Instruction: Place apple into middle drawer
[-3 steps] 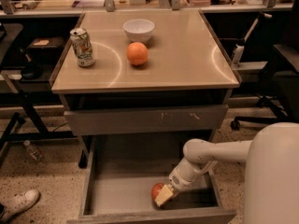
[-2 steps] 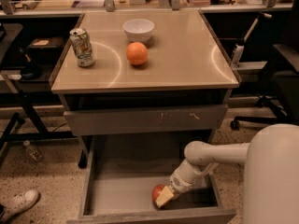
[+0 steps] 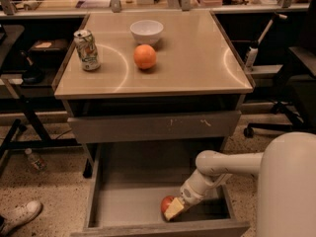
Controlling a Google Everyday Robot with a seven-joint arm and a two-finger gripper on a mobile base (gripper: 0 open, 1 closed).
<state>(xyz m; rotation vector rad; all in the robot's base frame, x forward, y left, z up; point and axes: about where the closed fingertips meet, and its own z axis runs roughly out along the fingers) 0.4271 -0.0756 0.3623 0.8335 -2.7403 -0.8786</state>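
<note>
Apple (image 3: 166,203) lying in middle drawer (image 3: 126,201), release pending.
Gripper (image 3: 172,209) is reaching down at 5 o'clock in the view, its fingers starting to open around the apple, which is sitting low at the drawer's front right; whether it is resting on the floor cannot be told. Judged: delivery is nearly finished, with letting go and withdrawing remaining. Behind, the scratched drawer front (image 3: 153,126) is facing out at 12 o'clock; beyond it, the orange (image 3: 145,57), can (image 3: 87,50) and bowl (image 3: 146,31) are standing on the cabinet top (image 3: 197,63).

Red apple (image 3: 166,203) on open middle drawer (image 3: 123,201) floor, hand (image 3: 174,210) beside
</note>
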